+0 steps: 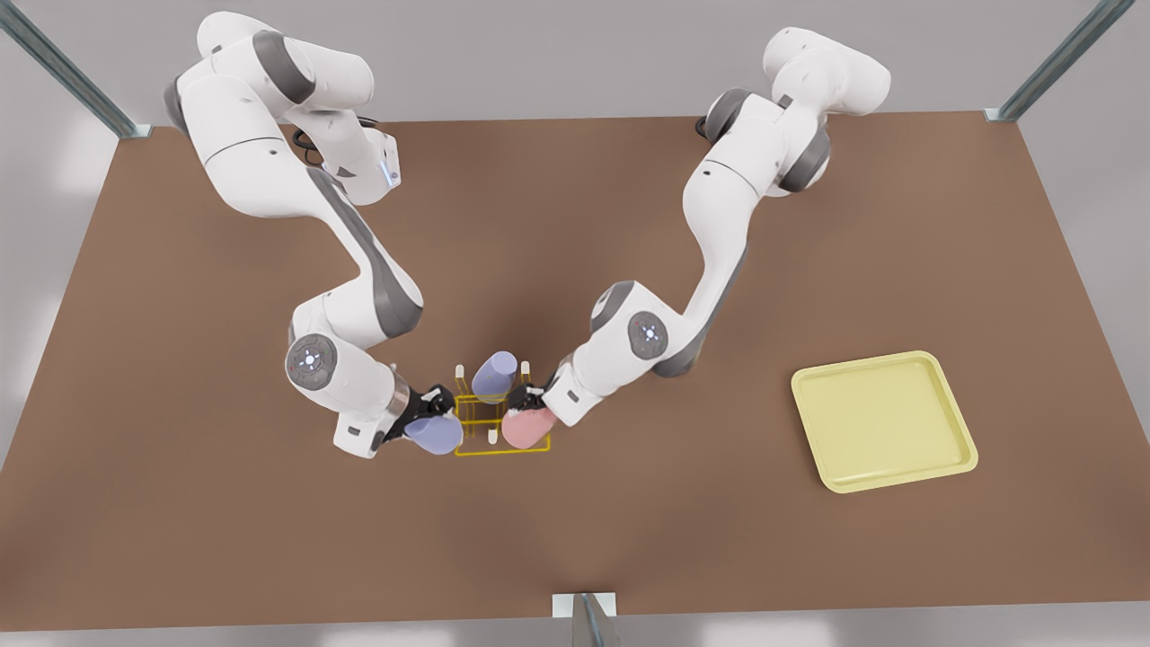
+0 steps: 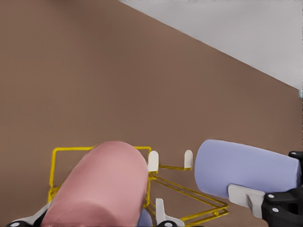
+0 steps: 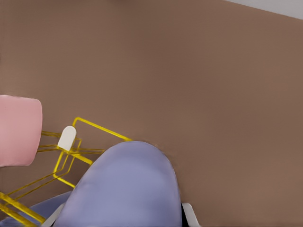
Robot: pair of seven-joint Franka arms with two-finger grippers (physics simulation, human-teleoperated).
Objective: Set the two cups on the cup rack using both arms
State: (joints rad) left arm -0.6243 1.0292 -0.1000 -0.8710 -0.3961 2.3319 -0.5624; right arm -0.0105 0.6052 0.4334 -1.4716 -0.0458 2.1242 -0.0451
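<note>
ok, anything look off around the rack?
One oddity: a third lavender cup already sits on the cup rack, leaning. Left gripper holds the pink cup, right gripper the second lavender cup, both at the rack.

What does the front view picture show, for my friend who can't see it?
Two white robot arms reach over a brown table to a small yellow cup rack. The left gripper holds a pink cup, the right gripper a lavender cup. Another lavender cup sits on the rack; a yellow tray lies at the view's right.

Even, soft overhead light — faint diffuse shadow under arms (image 1: 359, 270), no glare.
</note>
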